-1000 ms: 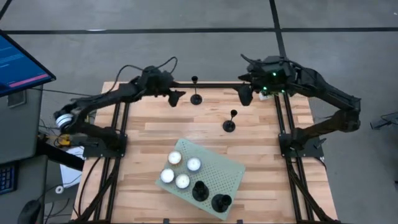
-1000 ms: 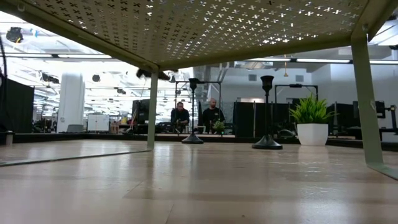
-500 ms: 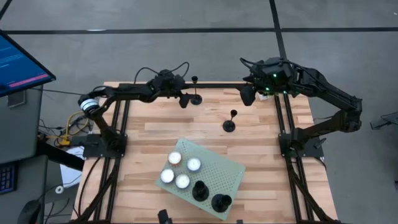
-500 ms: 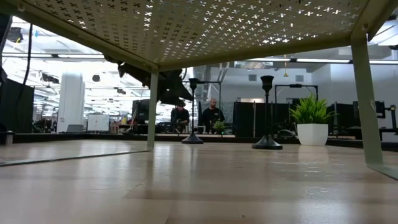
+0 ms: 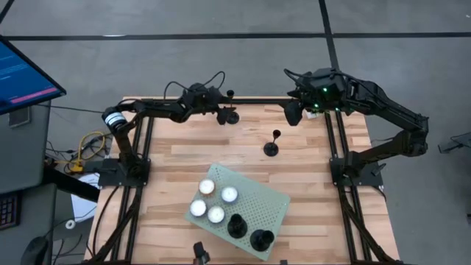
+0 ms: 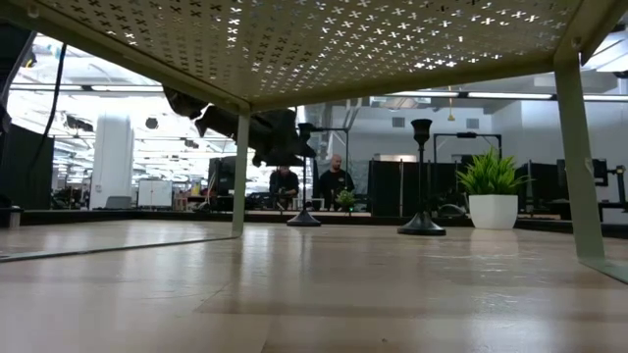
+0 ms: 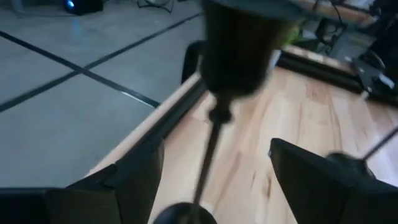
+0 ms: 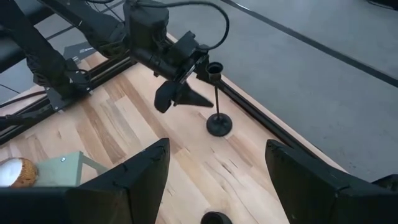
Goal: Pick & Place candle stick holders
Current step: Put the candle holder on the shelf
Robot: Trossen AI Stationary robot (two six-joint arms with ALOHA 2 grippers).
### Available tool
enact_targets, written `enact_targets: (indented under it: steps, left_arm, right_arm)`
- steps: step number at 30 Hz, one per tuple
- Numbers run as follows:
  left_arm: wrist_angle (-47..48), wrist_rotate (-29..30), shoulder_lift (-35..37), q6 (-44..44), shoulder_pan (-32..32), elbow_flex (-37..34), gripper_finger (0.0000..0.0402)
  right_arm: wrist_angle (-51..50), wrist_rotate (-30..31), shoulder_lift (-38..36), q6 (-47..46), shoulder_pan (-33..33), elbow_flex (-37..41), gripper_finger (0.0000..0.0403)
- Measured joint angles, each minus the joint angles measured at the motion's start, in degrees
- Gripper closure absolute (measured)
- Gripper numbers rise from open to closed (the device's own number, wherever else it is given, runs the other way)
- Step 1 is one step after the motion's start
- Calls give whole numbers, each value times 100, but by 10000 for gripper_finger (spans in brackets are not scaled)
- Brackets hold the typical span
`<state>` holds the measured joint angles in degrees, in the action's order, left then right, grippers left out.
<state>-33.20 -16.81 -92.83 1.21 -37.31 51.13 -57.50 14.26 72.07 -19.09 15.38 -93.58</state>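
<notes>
At the far edge of the worktop [image 5: 309, 184] I have the left pincer [image 5: 223, 116] spread wide around one candle stick holder [image 5: 231, 112], its stem standing between the fingers [image 7: 124, 180] without touching either. A second holder [image 5: 272, 143] stands nearer the perforated tray [image 5: 268, 202], well apart from the first. Two more holders [image 5: 249, 233] sit on that tray beside four white tealights [image 5: 211, 200]. My right pincer [image 5: 291, 112] waits spread open near the far right corner, gripping nothing.
</notes>
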Motion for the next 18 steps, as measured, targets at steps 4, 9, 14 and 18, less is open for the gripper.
enact_targets:
  steps: [4, 9, 14, 18]
  left_arm:
    - [-64, 8, -82, 57, -50, 2, 145]
    - [-93, -10, -61, 57, -62, 2, 248]
    - [-330, -130, -38, -33, -63, 0, 361]
    - [-349, -148, -33, -33, -47, 2, 386]
  right_arm:
    - [-67, 0, 0, 14, 0, 0, 148]
    - [-78, 4, 0, 13, 0, 0, 148]
    - [-79, 61, 0, 15, 0, 0, 148]
    - [-81, 63, 0, 18, 0, 0, 148]
